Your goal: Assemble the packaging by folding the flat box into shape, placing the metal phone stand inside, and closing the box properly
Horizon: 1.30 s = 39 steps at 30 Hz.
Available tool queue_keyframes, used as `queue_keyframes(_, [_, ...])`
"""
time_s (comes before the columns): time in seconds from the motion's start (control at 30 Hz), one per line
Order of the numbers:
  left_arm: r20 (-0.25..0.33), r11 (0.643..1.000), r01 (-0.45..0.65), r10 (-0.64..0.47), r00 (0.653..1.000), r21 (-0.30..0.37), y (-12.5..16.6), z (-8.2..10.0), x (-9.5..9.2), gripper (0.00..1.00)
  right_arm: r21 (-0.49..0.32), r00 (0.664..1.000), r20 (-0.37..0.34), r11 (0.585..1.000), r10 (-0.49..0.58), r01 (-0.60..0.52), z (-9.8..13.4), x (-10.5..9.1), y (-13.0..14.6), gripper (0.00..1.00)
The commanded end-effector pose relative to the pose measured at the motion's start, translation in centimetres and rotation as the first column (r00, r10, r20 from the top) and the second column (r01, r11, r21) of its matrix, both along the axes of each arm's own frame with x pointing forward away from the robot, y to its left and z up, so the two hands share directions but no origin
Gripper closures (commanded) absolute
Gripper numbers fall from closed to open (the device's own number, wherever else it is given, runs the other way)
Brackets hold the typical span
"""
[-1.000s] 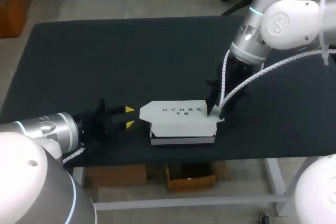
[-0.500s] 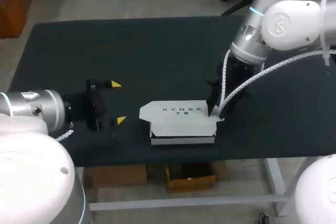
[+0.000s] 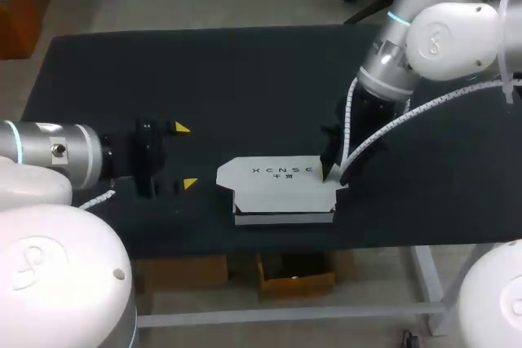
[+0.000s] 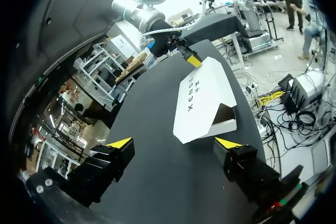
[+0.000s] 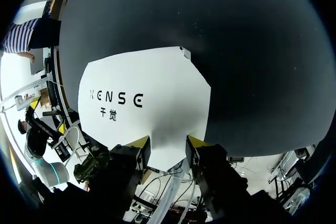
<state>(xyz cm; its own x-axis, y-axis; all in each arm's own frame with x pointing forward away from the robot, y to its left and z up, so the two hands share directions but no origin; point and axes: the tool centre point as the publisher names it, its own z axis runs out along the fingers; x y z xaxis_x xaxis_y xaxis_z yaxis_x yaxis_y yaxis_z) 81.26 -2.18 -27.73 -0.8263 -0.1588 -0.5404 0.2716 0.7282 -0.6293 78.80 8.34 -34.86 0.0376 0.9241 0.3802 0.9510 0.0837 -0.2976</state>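
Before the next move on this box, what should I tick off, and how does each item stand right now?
1. Left pincer open and clear of the box: ok.
2. Right pincer at the lid's opposite end: ok; whether it grips: cannot tell.
3. Lid fully closed: not ok, the end facing the left pincer gapes.
4. Phone stand inside: cannot tell, the lid covers it.
5. Box resting flat on the table: ok.

The white cardboard box point(image 3: 281, 189) carries the only print. A single line of dark, widely spaced capital letters runs across its top face, with two smaller characters just beneath, clearest in the right wrist view.
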Motion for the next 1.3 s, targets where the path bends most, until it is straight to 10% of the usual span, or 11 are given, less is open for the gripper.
queue_keyframes(0.03, [-0.311, 0.995, -0.046, 0.072, 0.948, 0.091, -2.0, 0.9, 1.1, 0.00, -0.002, 1.000, 0.004, 1.000, -0.003, 0.003, 0.0, -0.2, 0.1, 0.59])
queue_keyframes(0.1, [-0.439, 0.976, -0.135, 0.198, 0.876, 0.172, -2.3, 1.1, 1.2, 0.00, -0.002, 1.000, 0.005, 1.000, -0.003, 0.003, 0.0, -0.3, 0.1, 0.59])
queue_keyframes(0.3, [-0.404, 0.868, -0.265, 0.440, 0.802, 0.420, -3.6, 1.6, 0.8, 0.00, 0.002, 1.000, 0.002, 1.000, -0.006, 0.006, -0.2, -0.4, 0.1, 0.60])
queue_keyframes(0.73, [-0.404, 0.868, -0.265, 0.440, 0.802, 0.420, -3.6, 1.6, 0.8, 0.00, 0.011, 1.000, 0.008, 1.000, -0.011, 0.011, -0.3, -0.6, -0.1, 0.61])
queue_keyframes(1.0, [-0.667, 0.799, -0.330, 0.601, 0.441, 0.502, -6.2, 0.9, 2.9, 0.00, 0.008, 1.000, 0.010, 1.000, -0.009, 0.009, -0.2, -0.7, 0.0, 0.61])
queue_keyframes(1.3, [-0.708, 0.696, -0.402, 0.691, 0.148, 0.595, -7.4, -0.3, 3.2, 0.00, 0.009, 1.000, 0.012, 1.000, -0.009, 0.009, -0.3, -0.8, 0.1, 0.61])
